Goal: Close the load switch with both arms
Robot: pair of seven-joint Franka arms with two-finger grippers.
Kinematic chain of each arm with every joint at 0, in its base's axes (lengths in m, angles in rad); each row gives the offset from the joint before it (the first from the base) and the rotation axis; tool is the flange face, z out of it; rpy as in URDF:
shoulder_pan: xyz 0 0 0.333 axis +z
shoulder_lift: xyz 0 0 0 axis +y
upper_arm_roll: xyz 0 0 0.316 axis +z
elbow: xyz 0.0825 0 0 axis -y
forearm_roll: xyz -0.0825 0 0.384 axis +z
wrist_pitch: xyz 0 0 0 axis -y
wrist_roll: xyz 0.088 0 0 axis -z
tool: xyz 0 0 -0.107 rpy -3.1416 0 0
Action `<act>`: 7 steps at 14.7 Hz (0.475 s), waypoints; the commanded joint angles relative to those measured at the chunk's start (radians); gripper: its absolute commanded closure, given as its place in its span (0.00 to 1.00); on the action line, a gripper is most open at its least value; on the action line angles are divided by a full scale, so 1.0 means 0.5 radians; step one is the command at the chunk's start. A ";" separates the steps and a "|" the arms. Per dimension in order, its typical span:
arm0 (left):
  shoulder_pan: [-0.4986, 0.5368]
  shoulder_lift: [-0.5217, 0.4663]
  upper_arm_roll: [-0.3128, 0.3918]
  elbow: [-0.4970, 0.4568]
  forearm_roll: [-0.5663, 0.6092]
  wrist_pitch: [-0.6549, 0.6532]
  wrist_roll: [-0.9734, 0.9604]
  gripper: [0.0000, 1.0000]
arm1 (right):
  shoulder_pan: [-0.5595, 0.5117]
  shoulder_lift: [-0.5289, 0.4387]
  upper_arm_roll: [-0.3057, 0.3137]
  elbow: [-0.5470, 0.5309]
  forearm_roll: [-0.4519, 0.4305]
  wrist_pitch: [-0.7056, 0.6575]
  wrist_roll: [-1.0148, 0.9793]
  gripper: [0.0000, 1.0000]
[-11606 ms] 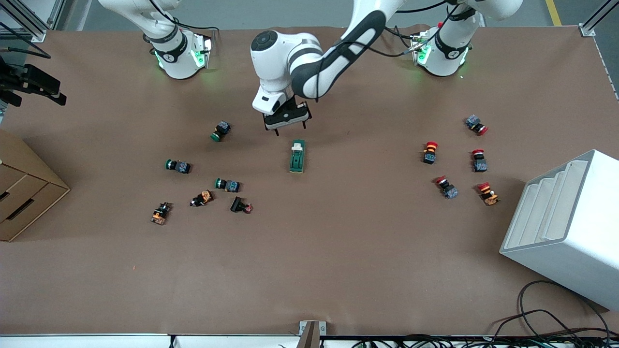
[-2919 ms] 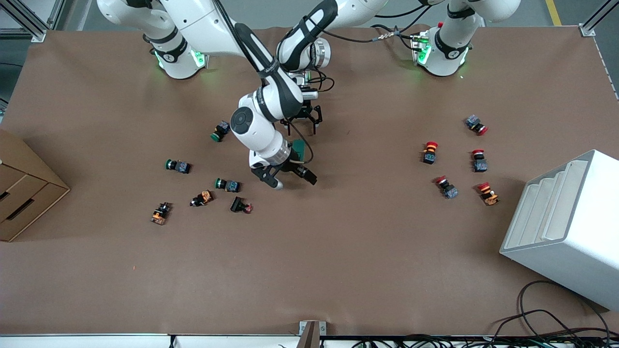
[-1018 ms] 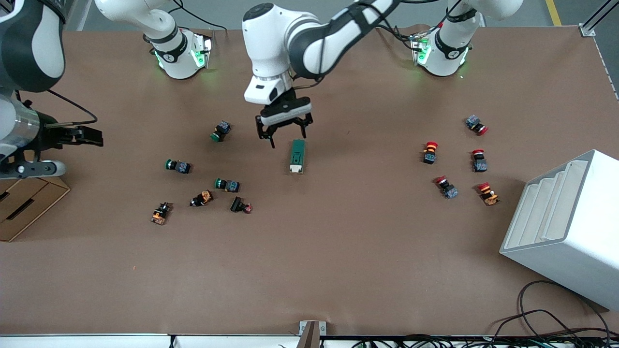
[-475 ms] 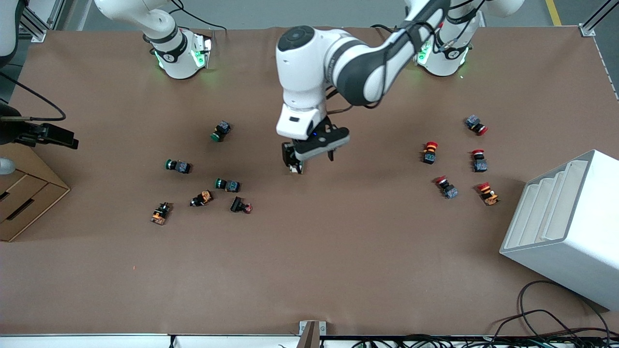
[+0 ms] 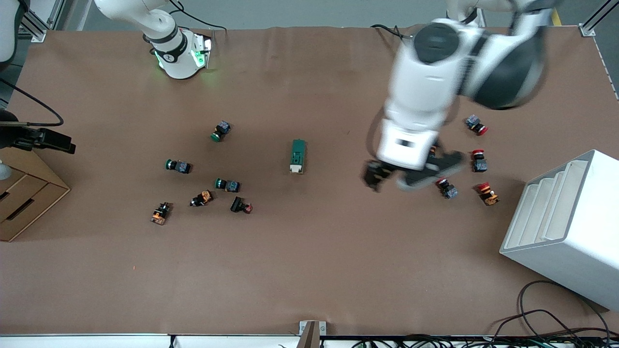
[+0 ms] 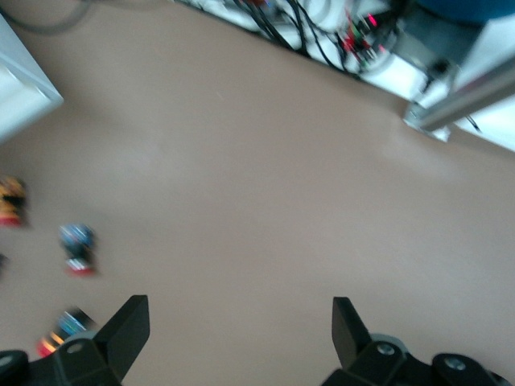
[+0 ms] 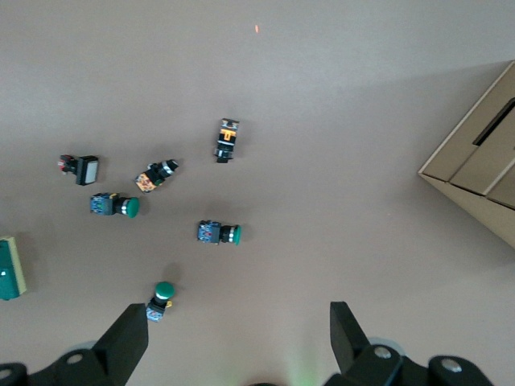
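Observation:
The load switch [image 5: 297, 155] is a dark-green block with its white lever end nearer the front camera; it lies alone mid-table. It also shows at the edge of the right wrist view [image 7: 10, 272]. My left gripper [image 5: 413, 171] is open and empty, blurred in motion, in the air over the table between the switch and the red-capped buttons [image 5: 447, 187]. In the left wrist view its fingers [image 6: 129, 330] stand wide apart over bare table. My right gripper [image 5: 58, 142] is open and empty, over the right arm's end of the table by the cardboard box; its fingers [image 7: 129, 342] hold nothing.
Green-capped buttons [image 5: 221, 131] [image 5: 178, 166] [image 5: 227, 184] and orange-black parts [image 5: 160, 213] lie toward the right arm's end. Red-capped buttons [image 5: 476, 124] [image 5: 488, 193] lie toward the left arm's end beside a white stepped bin [image 5: 566, 222]. A cardboard drawer box [image 5: 24, 193] is at the right arm's end.
The left gripper has left the switch and swung toward the left arm's end, over the red buttons. The switch lies uncovered, unmoved. The right gripper has barely moved.

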 commanded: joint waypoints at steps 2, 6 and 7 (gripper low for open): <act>0.232 -0.189 -0.005 -0.053 -0.090 -0.137 0.452 0.00 | 0.004 -0.005 0.025 0.039 0.058 -0.072 0.036 0.00; 0.373 -0.425 0.227 -0.084 -0.314 -0.394 1.188 0.00 | -0.015 -0.045 0.025 0.033 0.061 -0.121 -0.035 0.00; 0.377 -0.462 0.298 -0.084 -0.344 -0.474 1.363 0.00 | -0.024 -0.072 0.037 0.027 0.055 -0.142 -0.017 0.00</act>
